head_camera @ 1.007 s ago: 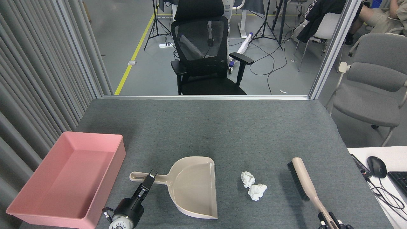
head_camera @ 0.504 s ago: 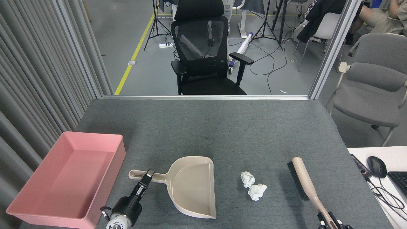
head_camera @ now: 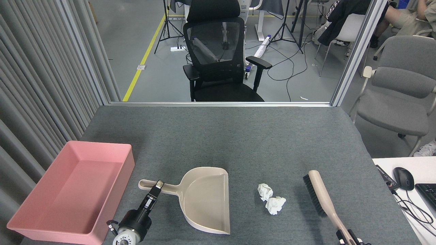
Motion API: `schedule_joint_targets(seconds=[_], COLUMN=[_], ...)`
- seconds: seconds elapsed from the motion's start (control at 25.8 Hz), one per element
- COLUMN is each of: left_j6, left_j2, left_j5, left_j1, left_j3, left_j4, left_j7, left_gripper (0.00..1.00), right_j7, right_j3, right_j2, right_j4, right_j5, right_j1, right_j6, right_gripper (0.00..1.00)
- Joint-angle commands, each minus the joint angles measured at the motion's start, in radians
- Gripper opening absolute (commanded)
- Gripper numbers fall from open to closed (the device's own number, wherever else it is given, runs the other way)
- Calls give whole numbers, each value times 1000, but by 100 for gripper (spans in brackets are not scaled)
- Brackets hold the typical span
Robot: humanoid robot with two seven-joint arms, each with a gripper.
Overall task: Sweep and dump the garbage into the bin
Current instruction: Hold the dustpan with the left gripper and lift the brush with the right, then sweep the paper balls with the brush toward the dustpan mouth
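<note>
Left end effector point(head_camera: 157, 187) is gripping the dustpan point(head_camera: 204, 200) by its handle, near the desk's front edge, left of centre. Pan mouth is facing the desk's right edge; the pan's long axis is running roughly left to right.

Right end effector point(head_camera: 348, 238) is sitting at the desk's front right, mostly cut off by the frame edge; it is gripping the brush point(head_camera: 322, 200) handle's near end. Brush axis is running from the front right up toward the desk's centre, bristles facing left.

The garbage point(head_camera: 271, 199), two crumpled paper balls touching each other, is lying on the desk point(head_camera: 238, 136) between pan mouth and bristles, apart from both. From the brush it is lying to the left; the right arm is the nearer one to push it.

The bin point(head_camera: 73, 189) is sitting at the desk's front left corner, just beside the left arm, looking empty.

Judgement: the sweep is turning on a leftward push along the pan's axis.
</note>
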Motion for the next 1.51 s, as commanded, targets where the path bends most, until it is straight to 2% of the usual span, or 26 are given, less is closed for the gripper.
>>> schedule_joint_targets(seconds=[0.0, 0.5, 1.05, 1.32, 1.47], left_j6=[0, -17, -26, -26, -26], left_j2=[1, 1, 1, 1, 1], left_j5=[6, 7, 7, 7, 7], left_j1=[0, 0, 8, 8, 11], left_j3=[1, 11, 11, 9, 11], left_j4=[3, 1, -8, -6, -8], left_j7=[-6, -7, -7, -6, -6], left_gripper=[23, 23, 23, 23, 23], right_j7=[-4, -4, 1, -1, -1], right_j3=[4, 35, 128, 248, 345], right_j2=[8, 55, 206, 267, 307], right_j4=[0, 1, 12, 15, 21], right_j5=[0, 3, 11, 12, 8], right_j1=[6, 32, -20, -37, -80], right_j6=[-4, -3, 25, 91, 149], right_gripper=[4, 4, 4, 4, 5])
